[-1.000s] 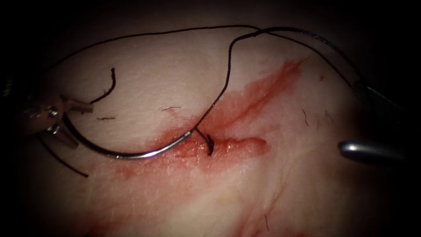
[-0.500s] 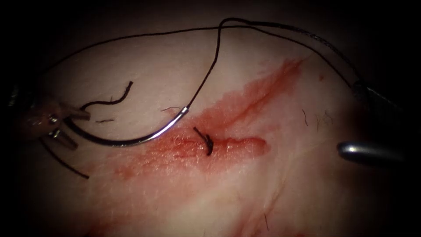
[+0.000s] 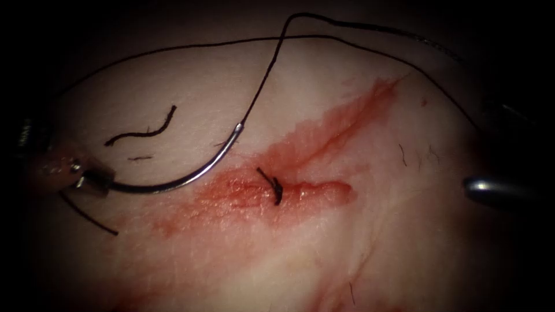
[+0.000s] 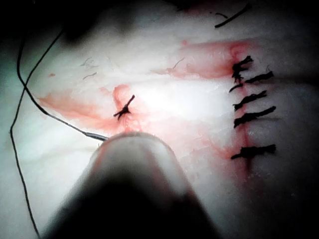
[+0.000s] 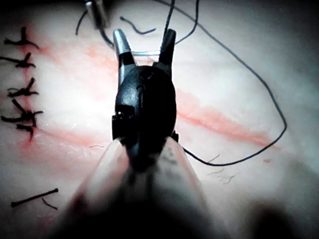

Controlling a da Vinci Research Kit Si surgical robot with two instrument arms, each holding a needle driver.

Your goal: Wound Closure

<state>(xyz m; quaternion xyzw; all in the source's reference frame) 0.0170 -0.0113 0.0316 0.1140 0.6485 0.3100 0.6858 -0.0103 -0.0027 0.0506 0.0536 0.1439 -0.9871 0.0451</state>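
The left tool (image 3: 92, 180) clamps the curved needle (image 3: 173, 184) near its tip, clear of the tissue (image 3: 277, 254), left of the cut (image 3: 289, 188). The thread (image 3: 266, 75) should stay unsnagged. The right tool (image 5: 143, 42) gapes empty.

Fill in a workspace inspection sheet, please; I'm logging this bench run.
Surface: tissue, red fluid along the cut.
Job's things: needle out of the tissue, left of the cut; thread from its blunt end; one stitch in the cut.
Clutter: cut ends of thread.
Grippers: left tool shut on the needle near its tip; right tool fingers open, empty.
Cables: nothing seen.
Surroundings: nothing seen.
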